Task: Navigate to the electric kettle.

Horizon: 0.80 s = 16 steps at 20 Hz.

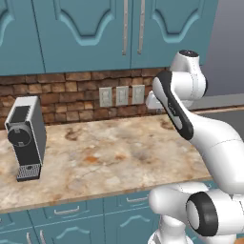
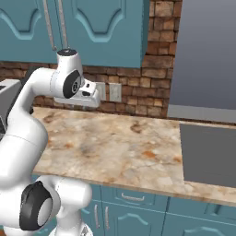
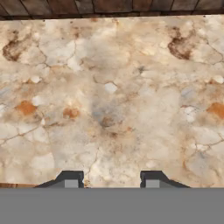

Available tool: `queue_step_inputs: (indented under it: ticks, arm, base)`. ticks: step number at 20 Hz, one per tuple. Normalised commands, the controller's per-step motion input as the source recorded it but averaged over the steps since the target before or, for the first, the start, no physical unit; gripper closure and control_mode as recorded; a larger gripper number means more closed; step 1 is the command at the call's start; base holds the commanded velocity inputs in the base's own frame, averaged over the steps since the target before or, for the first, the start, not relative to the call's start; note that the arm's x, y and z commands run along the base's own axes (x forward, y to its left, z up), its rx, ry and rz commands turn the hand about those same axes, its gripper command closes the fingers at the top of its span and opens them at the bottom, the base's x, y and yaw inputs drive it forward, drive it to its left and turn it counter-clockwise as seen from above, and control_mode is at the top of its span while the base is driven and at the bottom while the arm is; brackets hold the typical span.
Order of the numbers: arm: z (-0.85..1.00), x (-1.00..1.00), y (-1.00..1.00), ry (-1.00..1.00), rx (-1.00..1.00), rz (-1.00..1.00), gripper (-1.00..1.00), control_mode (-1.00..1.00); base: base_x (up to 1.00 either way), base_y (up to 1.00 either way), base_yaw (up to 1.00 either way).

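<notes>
The drive looks unfinished: the base faces a mottled beige stone countertop (image 1: 109,157) bearing a black-and-silver coffee machine (image 1: 26,137), no navy kettle yet visible, gripper (image 3: 112,180) spread wide and empty.

Coffee machine (image 1: 26,138) is whole in the left base view, but in the right base view the arm (image 2: 20,124) hides all but a grey sliver of it at the left edge. End effector (image 3: 112,180): fingertips (image 3: 70,179) in full view near the hand view's bottom edge. Bench (image 2: 120,147) runs off both sides; the dark panel (image 2: 209,154) is cut by the right edge.
</notes>
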Motion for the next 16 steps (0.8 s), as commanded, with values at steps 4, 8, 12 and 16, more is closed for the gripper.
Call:
queue_step_inputs:
  ticks: [4,8,12,16]
  arm:
    - [0.00,-0.28,0.00,-0.04,0.00,0.00,-1.00,-1.00]
    - [0.00,-0.98,0.07,-0.03,0.00,0.11,-1.00,-1.00]
    - [0.00,-0.25,0.05,0.00,0.00,0.04,-1.00,1.00]
    - [0.00,0.00,0.00,0.00,0.00,0.00,-1.00,1.00]
  base:
    - [0.00,0.00,0.00]
    - [0.00,0.00,0.00]
    - [-0.64,0.53,0.20]
    - [-0.17,1.00,0.24]
